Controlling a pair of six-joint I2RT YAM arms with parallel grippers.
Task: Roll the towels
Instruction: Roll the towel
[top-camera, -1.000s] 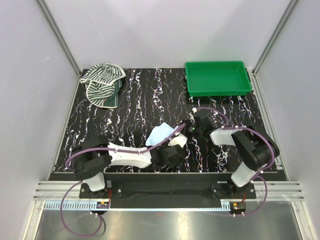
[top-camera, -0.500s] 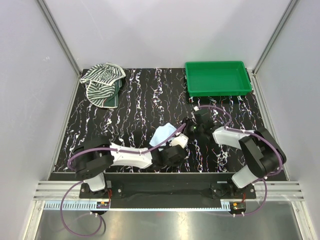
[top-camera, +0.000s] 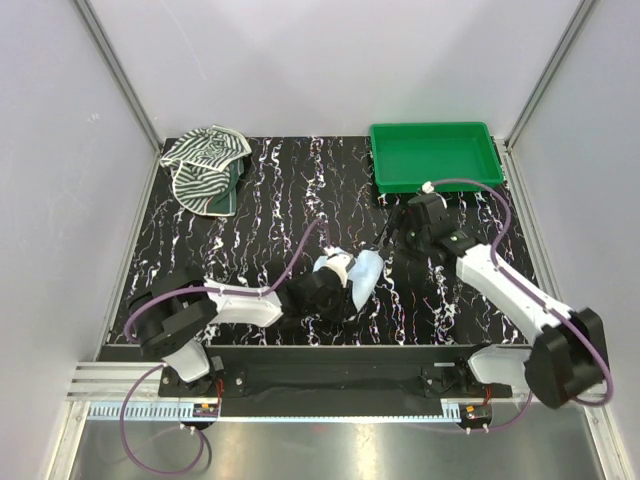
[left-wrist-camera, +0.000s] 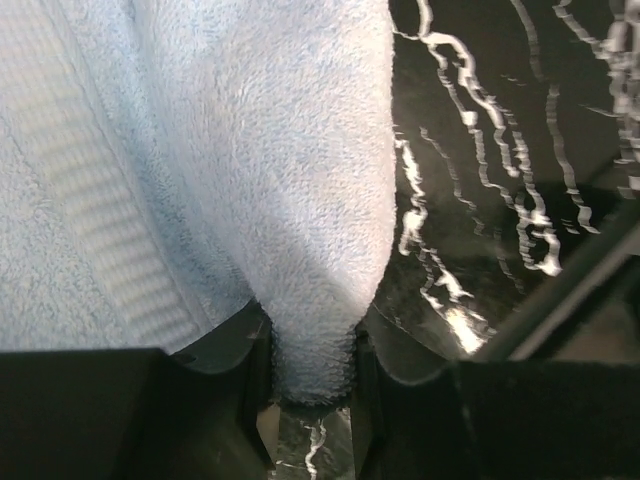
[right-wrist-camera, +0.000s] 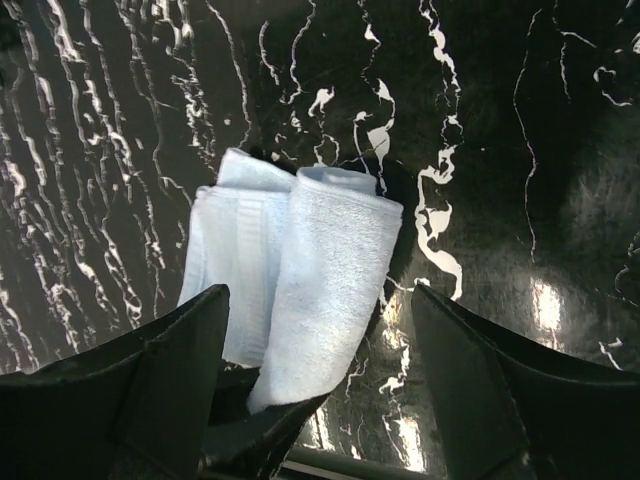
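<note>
The pale blue towel (top-camera: 364, 276) lies folded into a thick, partly rolled bundle on the black marbled table, near the front middle. My left gripper (top-camera: 343, 287) is shut on one end of its fold; in the left wrist view the towel (left-wrist-camera: 260, 150) is pinched between my jaws (left-wrist-camera: 310, 375). My right gripper (top-camera: 393, 240) is open and empty, raised just beyond and right of the towel, which shows between its spread fingers (right-wrist-camera: 320, 300) in the right wrist view (right-wrist-camera: 330, 260). The zebra-striped towel (top-camera: 205, 165) lies crumpled at the far left corner.
A green plastic tray (top-camera: 436, 180) stands at the far right corner. The zebra towel partly covers a dark green flat thing (top-camera: 228, 197). Grey walls and aluminium rails close the table in on three sides.
My right gripper has let go of the blue towel and pulled back up and to the right. My left gripper has shifted right with the towel, now a more compact bundle.
</note>
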